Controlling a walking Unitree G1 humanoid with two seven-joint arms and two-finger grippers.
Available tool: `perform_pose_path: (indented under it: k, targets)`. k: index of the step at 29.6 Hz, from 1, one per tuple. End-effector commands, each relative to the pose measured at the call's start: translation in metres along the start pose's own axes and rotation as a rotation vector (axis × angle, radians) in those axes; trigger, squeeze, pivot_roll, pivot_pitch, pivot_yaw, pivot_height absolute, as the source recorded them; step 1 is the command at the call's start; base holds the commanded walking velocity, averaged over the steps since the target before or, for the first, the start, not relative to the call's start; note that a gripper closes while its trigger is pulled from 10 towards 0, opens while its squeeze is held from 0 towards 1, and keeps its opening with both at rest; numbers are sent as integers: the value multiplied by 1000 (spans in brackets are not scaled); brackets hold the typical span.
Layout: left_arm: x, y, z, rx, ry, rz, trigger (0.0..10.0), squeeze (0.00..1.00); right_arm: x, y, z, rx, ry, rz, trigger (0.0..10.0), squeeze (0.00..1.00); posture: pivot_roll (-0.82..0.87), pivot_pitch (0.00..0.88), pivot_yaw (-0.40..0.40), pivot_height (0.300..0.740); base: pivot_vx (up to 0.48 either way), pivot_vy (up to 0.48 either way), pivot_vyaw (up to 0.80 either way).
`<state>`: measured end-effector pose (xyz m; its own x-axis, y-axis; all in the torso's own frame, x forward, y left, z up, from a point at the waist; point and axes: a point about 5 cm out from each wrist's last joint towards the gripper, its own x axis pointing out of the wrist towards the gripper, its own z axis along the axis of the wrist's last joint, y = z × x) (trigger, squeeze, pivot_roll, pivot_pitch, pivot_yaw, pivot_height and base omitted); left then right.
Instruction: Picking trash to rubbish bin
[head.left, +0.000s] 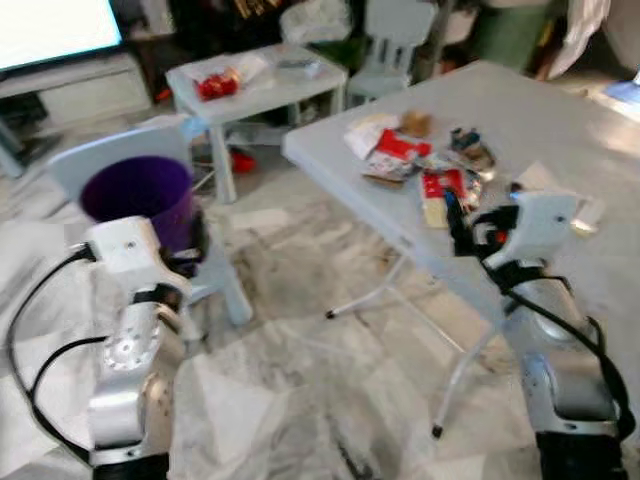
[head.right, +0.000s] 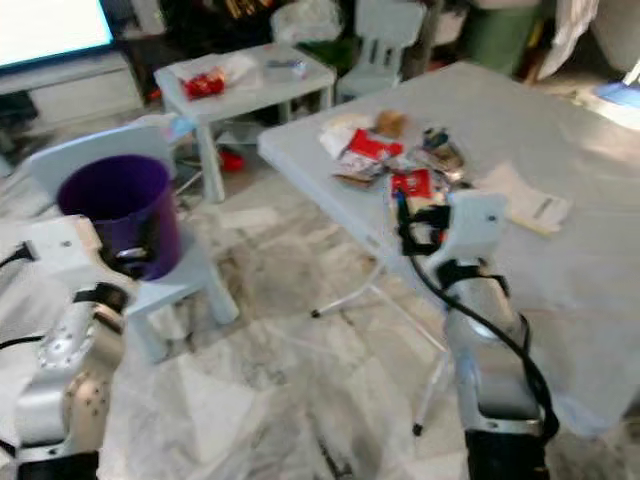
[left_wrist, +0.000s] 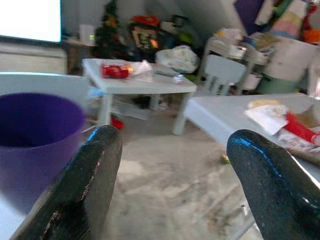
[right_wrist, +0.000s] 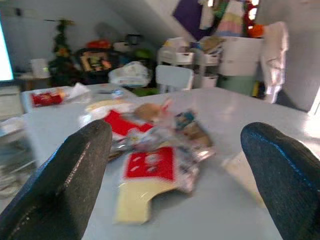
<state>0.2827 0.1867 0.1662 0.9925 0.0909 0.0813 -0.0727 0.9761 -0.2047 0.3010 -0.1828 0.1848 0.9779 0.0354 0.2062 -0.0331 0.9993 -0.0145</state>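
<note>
- Wrapper pile (head.left: 425, 160): red, white and brown snack packets, loosely heaped on the grey folding bench (head.left: 540, 120), near its front edge.
- Right gripper (right_wrist: 175, 175): low over the bench just short of the pile; fingers (right_wrist: 65, 180) spread wide, nothing held.
- Purple rubbish bin (head.left: 140, 200): stands on a small pale chair (head.left: 105, 160), well apart from the bench.
- Left gripper (left_wrist: 170, 175): beside the bin, fingers (left_wrist: 82, 185) wide apart, empty.
- Small white table (head.left: 255, 80) behind carries a red packet (head.left: 218, 85).

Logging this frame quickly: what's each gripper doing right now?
Left gripper: open, empty, beside the purple bin.
Right gripper: open, empty, at the table's edge, aimed at the red-and-yellow wrapper.
</note>
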Motion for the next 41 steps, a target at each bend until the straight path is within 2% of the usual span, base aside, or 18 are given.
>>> perform_pose_path:
  k: [1,15,19,24,27,29,31,38,39,41]
  targets:
    - [0,6,4,13,-9,20,10000,0,2,6,4,3,-15,17,10000,0,66,117,-46,740,428,0,-800]
    - [2,6,-3,19,36,16,10000,0,4,8,1,1,-5,29,10000,0,67,112,-48,740,414,0,-641]
    - [3,9,-6,12,62,38,10000,0,4,10,0,4,3,41,10000,0,68,111,-49,740,167,0,0]
    - [4,9,-6,9,70,36,10000,0,5,16,-3,40,46,68,10000,0,69,109,-50,740,0,0,0]
    - [5,5,-5,0,70,20,10000,0,8,18,-10,126,134,53,10000,0,69,109,-50,740,0,0,0]
    - [6,4,-5,-3,72,19,10000,0,9,17,-14,131,166,25,10000,0,67,106,-52,740,0,0,0]
    - [6,4,-5,-5,73,16,10000,0,10,20,-13,145,172,47,10000,0,67,105,-52,740,0,0,0]
    - [9,3,-9,-11,112,3,10000,0,11,27,-5,182,135,89,10000,0,65,106,-54,740,0,0,0]
    - [9,2,-14,-10,156,-15,10000,0,10,31,-1,185,79,130,10000,0,65,106,-54,740,0,0,0]
    - [9,3,-19,-9,194,-18,10000,0,7,34,1,194,74,159,10000,0,65,107,-55,740,0,0,0]
